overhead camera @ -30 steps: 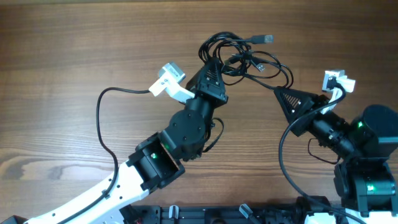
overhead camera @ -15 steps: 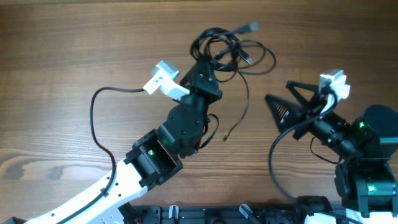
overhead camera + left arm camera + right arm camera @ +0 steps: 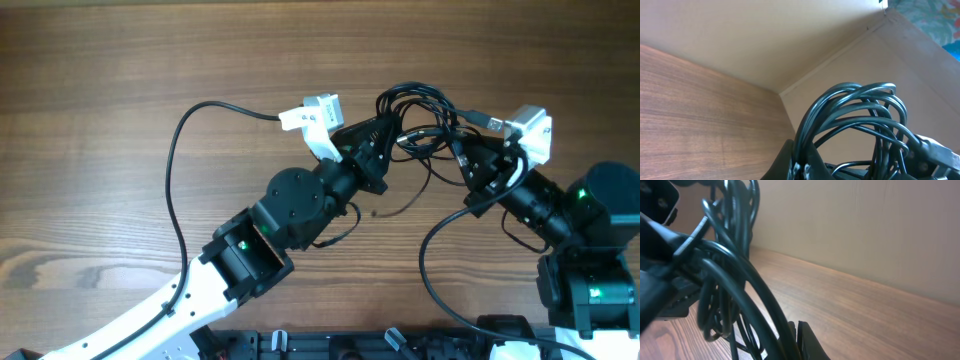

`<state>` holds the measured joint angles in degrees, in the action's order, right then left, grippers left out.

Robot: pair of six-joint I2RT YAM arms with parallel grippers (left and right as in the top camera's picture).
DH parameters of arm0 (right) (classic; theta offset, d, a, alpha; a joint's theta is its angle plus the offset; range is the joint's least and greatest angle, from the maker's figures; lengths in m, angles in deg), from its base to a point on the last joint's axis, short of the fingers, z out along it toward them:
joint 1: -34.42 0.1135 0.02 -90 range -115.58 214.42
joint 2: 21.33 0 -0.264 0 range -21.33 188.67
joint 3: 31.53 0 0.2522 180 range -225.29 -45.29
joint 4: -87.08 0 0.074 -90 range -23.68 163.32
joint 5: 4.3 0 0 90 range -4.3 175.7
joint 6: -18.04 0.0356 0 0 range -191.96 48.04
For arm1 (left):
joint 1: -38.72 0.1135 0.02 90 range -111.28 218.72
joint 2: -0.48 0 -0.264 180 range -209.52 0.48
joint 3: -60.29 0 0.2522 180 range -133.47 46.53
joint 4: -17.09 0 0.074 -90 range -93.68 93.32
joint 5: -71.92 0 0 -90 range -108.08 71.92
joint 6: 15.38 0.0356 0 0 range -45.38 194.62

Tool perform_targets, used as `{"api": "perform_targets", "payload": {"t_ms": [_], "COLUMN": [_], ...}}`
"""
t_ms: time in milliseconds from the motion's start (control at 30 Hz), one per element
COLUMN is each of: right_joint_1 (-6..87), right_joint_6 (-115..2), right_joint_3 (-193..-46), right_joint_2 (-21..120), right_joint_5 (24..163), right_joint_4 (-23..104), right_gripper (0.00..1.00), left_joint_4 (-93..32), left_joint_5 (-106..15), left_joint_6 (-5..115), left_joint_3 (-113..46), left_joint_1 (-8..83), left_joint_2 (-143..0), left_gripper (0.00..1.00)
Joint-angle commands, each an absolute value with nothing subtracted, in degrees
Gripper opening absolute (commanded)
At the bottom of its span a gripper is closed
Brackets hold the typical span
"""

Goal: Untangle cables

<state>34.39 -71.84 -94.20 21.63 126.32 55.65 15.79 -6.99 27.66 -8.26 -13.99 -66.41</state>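
Note:
A tangle of black cables (image 3: 420,112) hangs in the air between my two grippers, above the wooden table. A USB plug (image 3: 492,122) sticks out on its right, and a loose end (image 3: 400,207) trails down toward the table. My left gripper (image 3: 378,152) is shut on strands at the tangle's left side. In the left wrist view its fingers (image 3: 801,167) pinch the cables and the loops (image 3: 855,117) rise above them. My right gripper (image 3: 468,160) is at the tangle's right side. In the right wrist view its fingers (image 3: 796,339) are closed against a thick strand (image 3: 732,260).
The wooden table (image 3: 100,70) spreads out to the left and back. The left arm's own camera cable (image 3: 185,130) arcs over the table left of the tangle. The right arm's base (image 3: 590,260) stands at the front right.
My left gripper carried the tangle rightward toward the right arm. My right gripper, open half a second ago, closed on the tangle.

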Motion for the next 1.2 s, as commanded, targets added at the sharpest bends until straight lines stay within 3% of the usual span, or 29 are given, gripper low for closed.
{"api": "perform_targets", "payload": {"t_ms": [0, 167, 400, 467, 533, 633, 700, 1000, 1167], "right_joint_1": [34.24, 34.24, 34.24, 34.24, 34.24, 34.24, 34.24, 34.24, 34.24], "right_joint_6": [-71.49, -46.51, -43.51, -43.62, -47.80, -53.96, -57.48, -70.81, -71.99], "right_joint_3": [-95.20, -95.20, -95.20, -95.20, -95.23, -95.23, -95.23, -95.23, -95.23], "right_joint_2": [22.04, 22.04, 22.00, 22.00, 21.96, 21.91, 21.72, 18.24, 18.07], "right_joint_5": [125.14, 94.82, 95.44, 97.29, 100.22, 104.51, 108.77, 125.20, 133.71], "right_joint_4": [54.32, 42.75, 38.80, 38.49, 38.67, 38.86, 39.69, 48.59, 53.70], "right_gripper": [0.04, 0.04, 0.04, 0.20, 0.46, 0.59, 0.62, 0.67, 0.68], "left_joint_4": [16.45, 16.56, 16.58, 16.60, 16.58, 16.17, 15.47, 12.45, 11.79], "left_joint_5": [-4.69, 6.78, 15.26, 15.24, 15.22, 15.20, 15.16, 4.23, -15.99], "left_joint_6": [29.41, 29.39, 29.25, 29.25, 29.28, 29.45, 30.33, 67.81, 82.39], "left_joint_3": [-8.67, -8.67, -8.67, -8.67, -8.67, -8.67, -8.67, -8.67, -8.67], "left_joint_1": [-13.88, -13.88, -13.88, -13.88, -13.88, -13.88, -13.88, -13.90, -13.90], "left_joint_2": [-65.95, -64.88, -63.92, -63.92, -63.92, -63.92, -63.92, -64.03, -64.03], "left_gripper": [0.04, 0.04, 0.04, 0.04, 0.04, 0.04, 0.04, 0.04, 0.04]}}
